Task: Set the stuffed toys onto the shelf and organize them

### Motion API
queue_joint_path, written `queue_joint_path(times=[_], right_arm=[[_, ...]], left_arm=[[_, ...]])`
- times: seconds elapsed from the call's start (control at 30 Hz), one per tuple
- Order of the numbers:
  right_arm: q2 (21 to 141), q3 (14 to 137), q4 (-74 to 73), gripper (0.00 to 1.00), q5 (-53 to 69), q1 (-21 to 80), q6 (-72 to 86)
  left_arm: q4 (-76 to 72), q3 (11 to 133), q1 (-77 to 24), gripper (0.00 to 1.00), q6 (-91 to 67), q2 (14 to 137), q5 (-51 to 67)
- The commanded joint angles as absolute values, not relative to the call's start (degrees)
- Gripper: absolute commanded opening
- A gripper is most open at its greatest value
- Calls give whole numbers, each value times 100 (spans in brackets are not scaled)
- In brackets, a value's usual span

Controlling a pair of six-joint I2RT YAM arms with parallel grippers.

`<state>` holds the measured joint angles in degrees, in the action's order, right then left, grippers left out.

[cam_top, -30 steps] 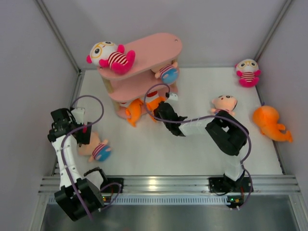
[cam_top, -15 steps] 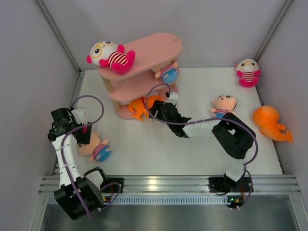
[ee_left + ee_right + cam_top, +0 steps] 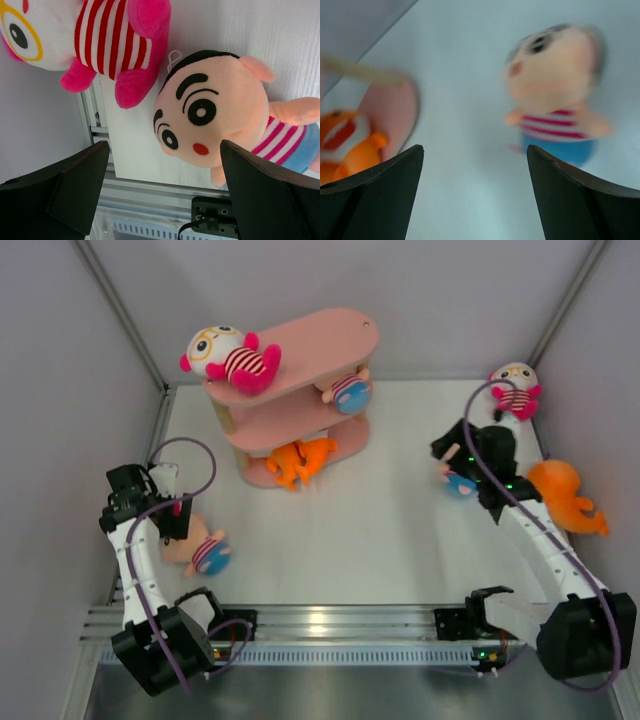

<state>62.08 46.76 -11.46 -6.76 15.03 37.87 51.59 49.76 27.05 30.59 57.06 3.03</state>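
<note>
- Left gripper (image 3: pixel 162 147): fingers spread, nothing between them. It hovers over the left peach doll (image 3: pixel 212 120), which lies on the table (image 3: pixel 350 550) at the near-left. Not picked yet.
- Left wrist view also shows a white-headed doll (image 3: pixel 107 35) just beside that peach doll. I can't find it in the top view; probably it is hidden under the arm.
- Right gripper (image 3: pixel 475 150): fingers apart and empty, pointed at the right peach doll (image 3: pixel 460 483) on the table mid-right. The wrist view is blurred.
- Loose shark (image 3: pixel 562 495) is on the table by the right wall, not shelved.
- Shelf (image 3: pixel 325 340) at far-left centre holds four toys:
  - two bottom-tier sharks (image 3: pixel 297 460)
  - middle-tier peach doll (image 3: pixel 348 393)
  - top-tier white doll (image 3: pixel 232 360), lying at the left end of its board
- Corner white doll (image 3: pixel 515 390) sits on the table at the far right, well apart from the shelf.
- Judgement: four toys are shelved and at least four are loose, so the task is under half done. Likely next grabs are the two peach dolls under the grippers. Each tier has free board space.
</note>
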Motion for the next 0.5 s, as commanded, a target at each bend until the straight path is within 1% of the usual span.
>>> queue_joint_path(times=[0.0,0.03,0.07,0.13,0.17,0.23,0.27,0.3,0.33,0.37,0.43,0.47], right_arm=[[5942,4448,-2224,85,737,-803,3516],[5915,4378,-2171,85,747,-1261,3594],[5889,4360,-2145,85,608,-2083,3664],[5880,4246,-2048,85,440,-2774,3909],[5862,4167,-1891,87,352,-3386,4068],[5766,3772,-1610,87,404,-3987,4560],[5722,3640,-1460,87,230,-4477,4709],[5626,3386,-1120,87,107,-4674,4894],[5582,3262,-899,88,-277,-4806,4965],[5546,3156,-705,88,-368,-4938,5018],[5607,2866,408,89,-387,-5044,5080],[5607,2813,413,89,-395,-5045,5097]], left_arm=[[5080,5115,2689,98,3059,5722,474],[5080,5124,2689,99,3041,5739,509],[5089,5133,2689,99,3015,5748,588],[5089,5168,2672,98,2997,5748,624],[5089,5203,2681,99,2980,5765,633],[5098,5247,2680,99,2936,5836,712],[5098,5299,2672,98,2918,5879,729],[5098,5335,2681,99,2918,5941,782],[5098,5361,2672,98,2927,5976,791],[5089,5422,2681,99,2927,6020,774],[5098,5536,2681,99,2953,6108,747],[5098,5563,2681,99,2953,6143,721]])
